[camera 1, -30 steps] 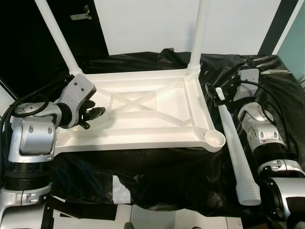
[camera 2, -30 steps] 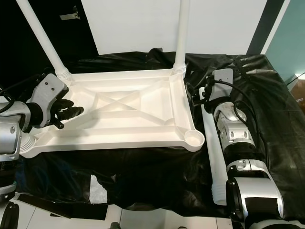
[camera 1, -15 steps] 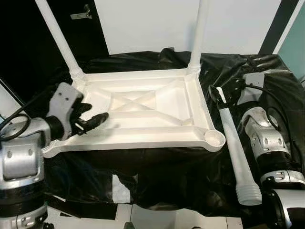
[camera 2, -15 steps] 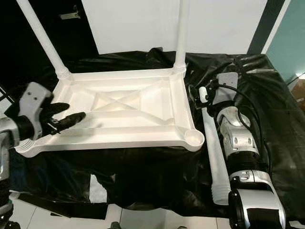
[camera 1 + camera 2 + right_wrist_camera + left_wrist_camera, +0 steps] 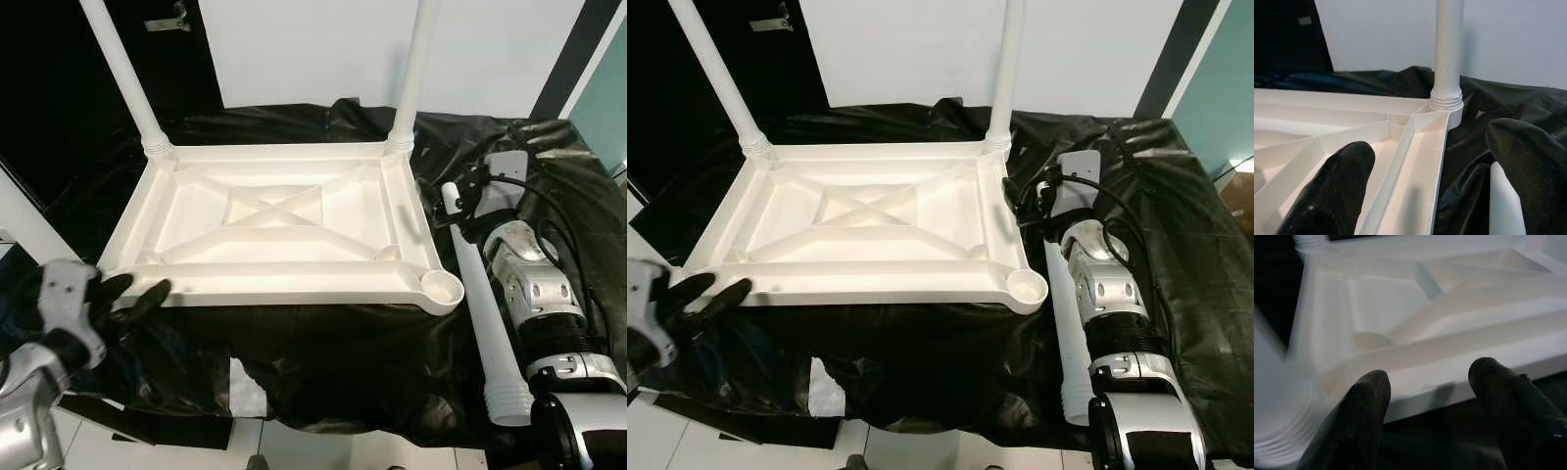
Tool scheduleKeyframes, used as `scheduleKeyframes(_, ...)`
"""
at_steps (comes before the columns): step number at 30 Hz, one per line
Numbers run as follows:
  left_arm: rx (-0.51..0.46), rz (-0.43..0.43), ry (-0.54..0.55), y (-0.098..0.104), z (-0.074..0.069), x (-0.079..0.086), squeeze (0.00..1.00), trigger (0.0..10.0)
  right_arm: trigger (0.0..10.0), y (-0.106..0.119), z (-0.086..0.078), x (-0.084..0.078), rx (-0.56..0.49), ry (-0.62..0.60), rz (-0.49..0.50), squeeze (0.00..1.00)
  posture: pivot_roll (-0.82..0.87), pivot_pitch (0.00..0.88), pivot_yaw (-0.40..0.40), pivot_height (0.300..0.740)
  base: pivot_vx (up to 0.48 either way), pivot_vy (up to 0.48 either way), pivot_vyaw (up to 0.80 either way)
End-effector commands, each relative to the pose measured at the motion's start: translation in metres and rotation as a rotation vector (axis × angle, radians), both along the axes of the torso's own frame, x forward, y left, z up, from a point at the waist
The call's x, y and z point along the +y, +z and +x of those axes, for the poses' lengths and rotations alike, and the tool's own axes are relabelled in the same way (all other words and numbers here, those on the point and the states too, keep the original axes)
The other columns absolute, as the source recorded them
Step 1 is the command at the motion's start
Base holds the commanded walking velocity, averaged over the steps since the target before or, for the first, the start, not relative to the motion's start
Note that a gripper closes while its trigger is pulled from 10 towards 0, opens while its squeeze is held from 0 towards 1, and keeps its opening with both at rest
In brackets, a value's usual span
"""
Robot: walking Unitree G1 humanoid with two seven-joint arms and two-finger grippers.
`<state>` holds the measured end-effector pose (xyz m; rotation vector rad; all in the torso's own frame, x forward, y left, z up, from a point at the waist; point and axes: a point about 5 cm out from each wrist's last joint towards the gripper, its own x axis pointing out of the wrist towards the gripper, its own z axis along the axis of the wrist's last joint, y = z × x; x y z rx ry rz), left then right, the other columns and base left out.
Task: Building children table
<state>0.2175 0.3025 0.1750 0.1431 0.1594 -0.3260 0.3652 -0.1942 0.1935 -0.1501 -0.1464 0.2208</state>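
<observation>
Head view: your upturned tabletop [image 5: 284,230] sits mid-frame; the loose leg [image 5: 482,313] lies at right, light, stiff and slick, so grip near its threaded end. Wrist views: left hand [image 5: 1432,404] and right hand [image 5: 1435,188] both gape wide, empty.

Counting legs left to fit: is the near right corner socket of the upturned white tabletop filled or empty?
Empty: the round near right corner socket of the upturned white plastic tabletop shows an open cup; a loose white leg lies beside it.

A white wall [image 5: 313,49] stands behind a work surface draped in crumpled black sheeting [image 5: 323,362].
</observation>
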Motion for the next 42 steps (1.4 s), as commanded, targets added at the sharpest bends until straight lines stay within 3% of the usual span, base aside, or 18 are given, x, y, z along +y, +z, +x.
scheduleKeyframes(1, -0.027, 0.007, 0.037, 0.007, -0.004, 0.01, 0.0, 10.0, 10.0, 0.0, 0.001, 0.003, 0.009, 0.014, 0.003, 0.0, 0.08, 0.045, -0.039, 0.74, 0.0, 0.0, 0.0)
scheduleKeyframes(5, -0.072, 0.037, 0.123, 0.019, -0.008, 0.036, 0.0, 10.0, 10.0, 0.002, 0.002, 0.008, 0.011, 0.032, -0.001, 0.0, 0.08, 0.038, -0.039, 0.74, 0.0, 0.0, 0.0)
scheduleKeyframes(7, -0.077, 0.035, 0.141, 0.021, -0.008, 0.041, 0.0, 10.0, 10.0, 0.003, 0.002, 0.008, 0.01, 0.033, -0.003, 0.0, 0.08, 0.037, -0.04, 0.74, 0.0, 0.0, 0.0)
scheduleKeyframes(8, -0.069, 0.01, 0.176, 0.021, -0.007, 0.047, 1.0, 10.0, 10.0, 0.003, 0.002, 0.008, 0.009, 0.032, -0.003, 0.0, 0.08, 0.037, -0.04, 0.74, 0.0, 0.0, 0.0)
scheduleKeyframes(16, -0.12, 0.023, 0.215, 0.022, 0.006, 0.046, 1.0, 10.0, 10.0, 0.005, 0.003, 0.008, 0.006, 0.028, -0.002, 0.0, 0.07, 0.023, -0.032, 0.74, 0.0, 0.0, 0.0)
scheduleKeyframes(17, -0.132, -0.005, 0.247, 0.022, 0.014, 0.045, 0.42, 10.0, 10.0, 0.007, 0.003, 0.007, 0.004, 0.023, -0.003, 0.0, 0.07, 0.024, -0.029, 0.74, 0.0, 0.0, 0.0)
scheduleKeyframes(18, -0.132, -0.005, 0.247, 0.022, 0.014, 0.045, 0.42, 10.0, 10.0, 0.007, 0.003, 0.007, 0.004, 0.023, -0.003, 0.0, 0.07, 0.024, -0.029, 0.74, 0.0, 0.0, 0.0)
scheduleKeyframes(19, -0.144, -0.012, 0.261, 0.022, 0.02, 0.044, 0.0, 10.0, 10.0, 0.008, 0.003, 0.006, 0.001, 0.023, -0.001, 0.0, 0.06, 0.026, -0.027, 0.74, 0.0, 0.0, 0.0)
scheduleKeyframes(27, -0.209, -0.103, 0.298, 0.018, 0.059, 0.025, 0.0, 10.0, 10.0, 0.012, 0.004, 0.001, -0.008, 0.002, 0.001, 0.0, 0.04, 0.03, -0.016, 0.74, 0.0, 0.0, 0.0)
scheduleKeyframes(28, -0.209, -0.103, 0.298, 0.018, 0.059, 0.025, 0.0, 10.0, 10.0, 0.012, 0.004, 0.001, -0.008, 0.002, 0.001, 0.0, 0.04, 0.03, -0.016, 0.74, 0.0, 0.0, 0.0)
scheduleKeyframes(29, -0.212, -0.119, 0.316, 0.018, 0.063, 0.024, 0.0, 5.5, 10.0, 0.012, 0.004, 0.001, -0.009, 0.001, 0.001, 0.0, 0.04, 0.03, -0.015, 0.74, 0.0, 0.0, 0.0)
scheduleKeyframes(30, -0.221, -0.135, 0.333, 0.016, 0.068, 0.024, 0.0, 4.6, 10.0, 0.013, 0.004, 0.001, -0.012, -0.004, 0.002, 0.0, 0.04, 0.028, -0.01, 0.74, 0.0, 0.0, 0.0)
scheduleKeyframes(31, -0.221, -0.135, 0.333, 0.016, 0.068, 0.024, 0.0, 4.6, 10.0, 0.013, 0.004, 0.001, -0.012, -0.004, 0.002, 0.0, 0.04, 0.028, -0.01, 0.74, 0.0, 0.0, 0.0)
scheduleKeyframes(32, -0.221, -0.147, 0.345, 0.016, 0.071, 0.023, 0.0, 0.0, 10.0, 0.014, 0.003, 0.0, -0.017, -0.007, 0.004, 0.0, 0.03, 0.026, -0.006, 0.74, 0.0, 0.0, 0.0)
scheduleKeyframes(37, -0.245, -0.168, 0.367, 0.022, 0.077, 0.028, 0.0, 0.0, 10.0, 0.015, 0.003, -0.002, -0.022, -0.023, 0.009, 0.0, 0.03, 0.025, -0.002, 0.74, 0.0, 0.0, 0.0)
scheduleKeyframes(42, -0.376, -0.137, 0.429, 0.062, 0.079, 0.041, 0.0, 0.0, 10.0, 0.015, 0.004, -0.003, -0.021, -0.026, 0.01, 0.0, 0.04, 0.027, -0.004, 0.74, 0.0, 0.0, 0.0)
